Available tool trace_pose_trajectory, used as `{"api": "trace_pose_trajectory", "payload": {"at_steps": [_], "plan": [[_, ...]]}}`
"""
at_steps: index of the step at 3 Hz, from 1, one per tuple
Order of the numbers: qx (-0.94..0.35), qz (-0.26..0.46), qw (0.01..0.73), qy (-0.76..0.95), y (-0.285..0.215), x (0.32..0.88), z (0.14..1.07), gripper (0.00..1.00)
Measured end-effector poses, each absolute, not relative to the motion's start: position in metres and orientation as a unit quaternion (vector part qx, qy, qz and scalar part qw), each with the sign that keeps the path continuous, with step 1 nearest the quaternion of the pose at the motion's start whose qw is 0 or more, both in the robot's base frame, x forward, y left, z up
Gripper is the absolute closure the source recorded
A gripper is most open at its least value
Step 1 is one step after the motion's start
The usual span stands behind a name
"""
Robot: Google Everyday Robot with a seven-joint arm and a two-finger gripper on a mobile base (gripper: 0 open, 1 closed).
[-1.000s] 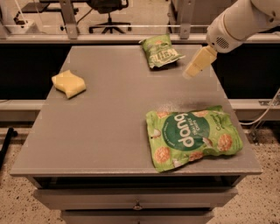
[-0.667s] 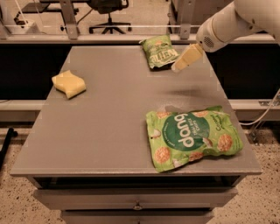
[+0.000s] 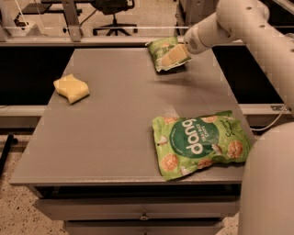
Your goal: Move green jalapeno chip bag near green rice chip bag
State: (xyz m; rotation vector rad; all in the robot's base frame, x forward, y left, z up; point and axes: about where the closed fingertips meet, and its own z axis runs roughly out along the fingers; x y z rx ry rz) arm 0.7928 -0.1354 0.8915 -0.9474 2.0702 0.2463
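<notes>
The green jalapeno chip bag (image 3: 161,48) is small and light green and lies at the far edge of the grey table (image 3: 115,114), right of centre. My gripper (image 3: 171,56) reaches in from the upper right and sits right over this bag, covering its right part. The green rice chip bag (image 3: 202,143), large and bright green with white "dang" lettering, lies flat near the table's front right corner, well apart from the small bag.
A yellow sponge (image 3: 71,88) lies at the table's left side. My white arm (image 3: 248,27) spans the upper right, and its base (image 3: 268,183) fills the lower right corner. An office chair (image 3: 112,11) and metal frames stand beyond the table.
My gripper has moved left and toward the far edge, from beside the small bag's right to over it. Neither bag nor the sponge has moved.
</notes>
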Motion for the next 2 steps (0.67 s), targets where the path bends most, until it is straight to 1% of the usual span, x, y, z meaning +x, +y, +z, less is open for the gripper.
{"api": "trace_pose_trajectory", "payload": {"at_steps": [1, 2], "plan": [[-0.357, 0.102, 0.419, 0.828, -0.121, 0.817, 0.878, 0.00], [-0.340, 0.090, 0.418, 0.837, -0.119, 0.835, 0.862, 0.18]]}}
